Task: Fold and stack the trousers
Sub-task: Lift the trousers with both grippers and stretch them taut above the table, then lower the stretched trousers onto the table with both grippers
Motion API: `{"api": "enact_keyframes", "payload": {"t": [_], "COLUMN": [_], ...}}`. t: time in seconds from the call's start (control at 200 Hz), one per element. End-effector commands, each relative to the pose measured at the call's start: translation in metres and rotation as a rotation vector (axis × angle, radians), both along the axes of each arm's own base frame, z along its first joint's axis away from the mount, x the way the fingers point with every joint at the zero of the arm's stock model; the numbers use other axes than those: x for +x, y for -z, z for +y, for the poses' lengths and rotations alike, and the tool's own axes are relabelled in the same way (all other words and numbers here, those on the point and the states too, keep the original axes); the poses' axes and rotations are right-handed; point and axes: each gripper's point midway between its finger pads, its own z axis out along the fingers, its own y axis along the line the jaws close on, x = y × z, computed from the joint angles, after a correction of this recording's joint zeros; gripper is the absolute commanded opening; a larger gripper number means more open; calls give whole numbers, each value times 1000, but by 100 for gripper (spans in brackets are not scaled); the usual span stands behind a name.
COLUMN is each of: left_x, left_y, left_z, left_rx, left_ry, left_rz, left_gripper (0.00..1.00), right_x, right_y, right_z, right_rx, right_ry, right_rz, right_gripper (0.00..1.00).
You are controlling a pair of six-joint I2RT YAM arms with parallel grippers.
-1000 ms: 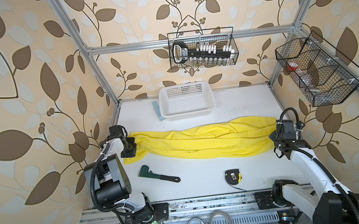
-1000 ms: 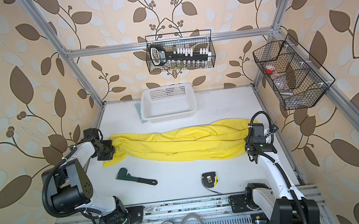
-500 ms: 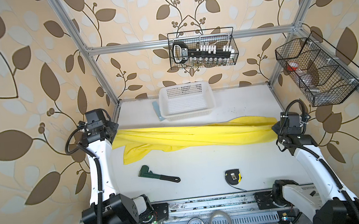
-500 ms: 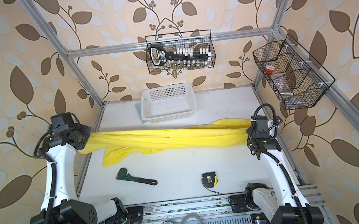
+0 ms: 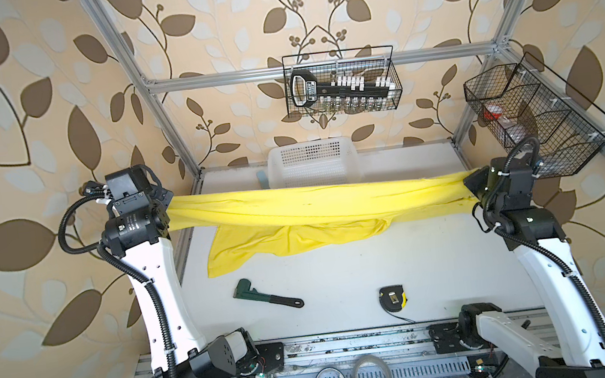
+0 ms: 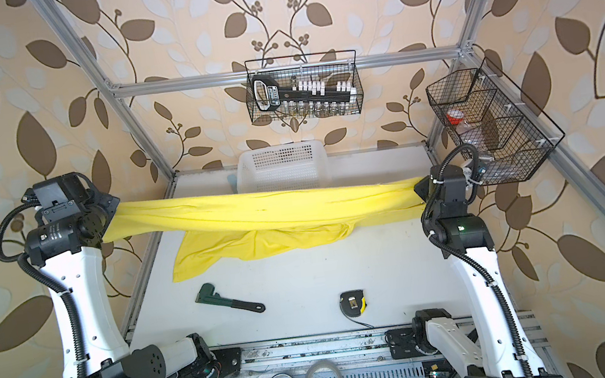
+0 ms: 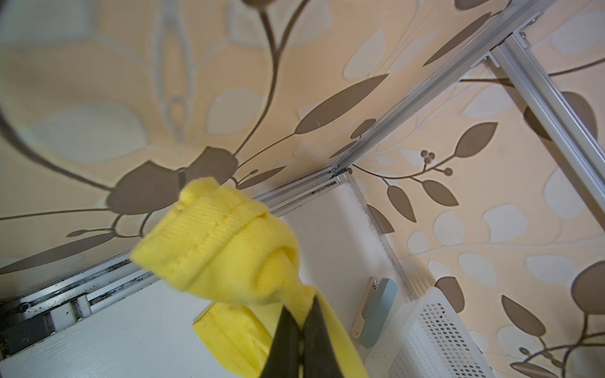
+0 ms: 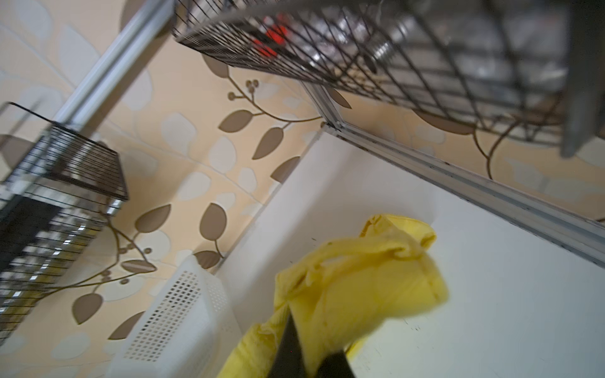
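- Trousers (image 5: 308, 213) are hanging stretched before the basket (image 5: 309, 157).
- Left gripper (image 5: 169, 209) is clamping their end left of it.
- Right gripper (image 5: 471, 183) is clamping the opposite end.

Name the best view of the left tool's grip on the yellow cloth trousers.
Left wrist: left tool pinches the yellow cloth trousers close up. Both top views hide it behind the wrist; right wrist shows the other end.

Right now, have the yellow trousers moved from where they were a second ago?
Yes. The trousers went up: they lay below the white basket, now they overlap its front.
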Motion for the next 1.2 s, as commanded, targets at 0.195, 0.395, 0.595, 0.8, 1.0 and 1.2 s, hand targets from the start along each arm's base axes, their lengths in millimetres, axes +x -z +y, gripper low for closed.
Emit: {"api": "enact_keyframes", "payload": {"t": [0.195, 0.395, 0.595, 0.8, 1.0, 1.2], "left_x": [29, 57, 75, 63, 18, -34], "left_y": [-34, -42, -34, -24, -25, -45], "left_z": [33, 38, 37, 21, 6, -4], "left_rx": [52, 26, -10, -24, 46, 125], "left_ry": [-20, 24, 66, 119, 113, 50], "left_rz": [-51, -72, -69, -64, -36, -44], "left_gripper": [0, 0, 0, 0, 0, 0], "right_x": [21, 57, 82, 55, -3, -63], "right_y": [-83, -95, -95, -74, -55, -65], "right_z": [24, 35, 43, 43, 48, 77], "right_rx": [-27, -37, -48, -56, -98, -98], "right_ry": [-82, -130, -160, -155, -156, -255], "right_rz": [-152, -163, -139, -42, 22, -23], "right_gripper": [0, 0, 0, 0, 0, 0]}}
